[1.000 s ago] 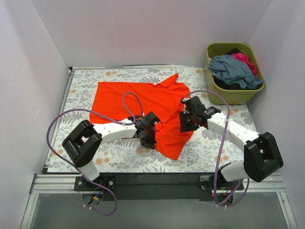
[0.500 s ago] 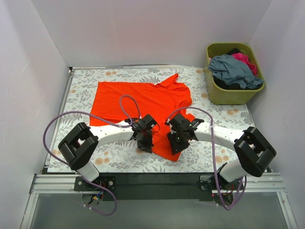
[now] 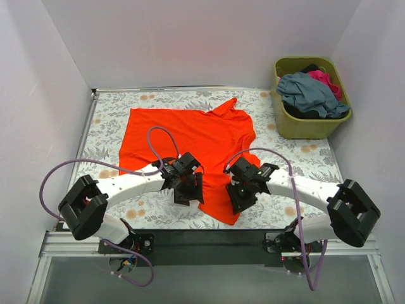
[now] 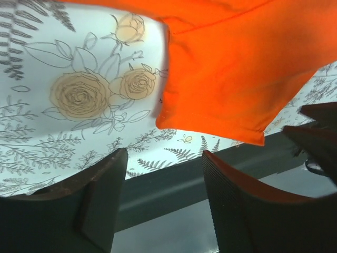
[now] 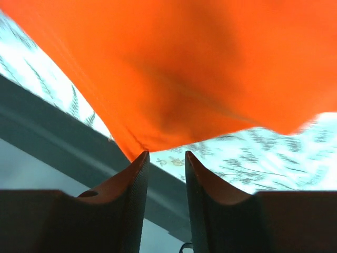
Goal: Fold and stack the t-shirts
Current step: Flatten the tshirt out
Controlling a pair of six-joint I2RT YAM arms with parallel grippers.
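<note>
Surface: floral surface point(image 3: 107, 126), white walls point(image 3: 190, 44).
Shirt: orange shirt point(image 3: 190, 133), hem just ahead of both jaws.
Left jaws: wide apart, empty.
Right jaws: we see a slim gap, empty, nearest its corner.

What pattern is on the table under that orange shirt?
The white table covering has grey ferns and tan roses; clearest in left wrist view.

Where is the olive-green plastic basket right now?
Top external view: the olive-green plastic basket sits at the far right edge of the floral table, right of the spread orange-red t-shirt.
</note>
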